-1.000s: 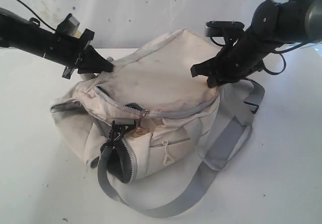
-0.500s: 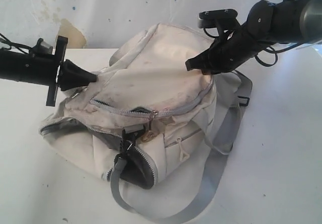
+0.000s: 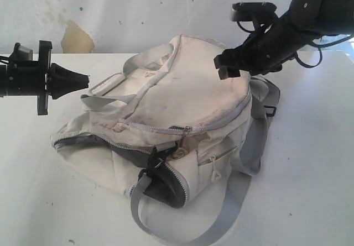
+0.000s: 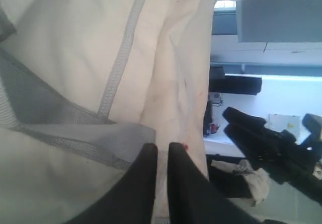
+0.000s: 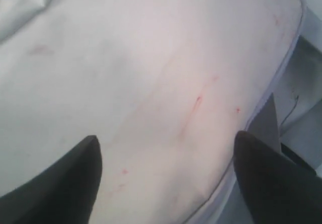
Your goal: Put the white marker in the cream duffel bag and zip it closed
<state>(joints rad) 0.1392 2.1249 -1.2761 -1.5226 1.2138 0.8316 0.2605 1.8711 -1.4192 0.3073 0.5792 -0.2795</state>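
The cream duffel bag (image 3: 182, 91) lies in the middle of the table, with pinkish stains on its top. Its main zipper (image 3: 185, 130) is partly undone, and dark grey lining (image 3: 88, 141) shows at the left end. An end pocket (image 3: 166, 185) also gapes open. My left gripper (image 3: 86, 80) is shut, just left of the bag's handle strap (image 3: 105, 85) and apart from it. The left wrist view shows its fingers (image 4: 162, 146) almost together over cream fabric (image 4: 65, 58). My right gripper (image 3: 225, 68) hangs open over the bag's top right (image 5: 166, 141). The white marker is out of view.
A long light grey shoulder strap (image 3: 221, 218) loops on the table in front of the bag. A black buckle (image 3: 269, 111) sits at the bag's right side. The white table (image 3: 310, 174) ends at a stained wall (image 3: 72, 36) behind.
My left gripper has pulled back to the left, off the bag's fabric. The right gripper has lifted. The bag has shifted, and its handle now shows.
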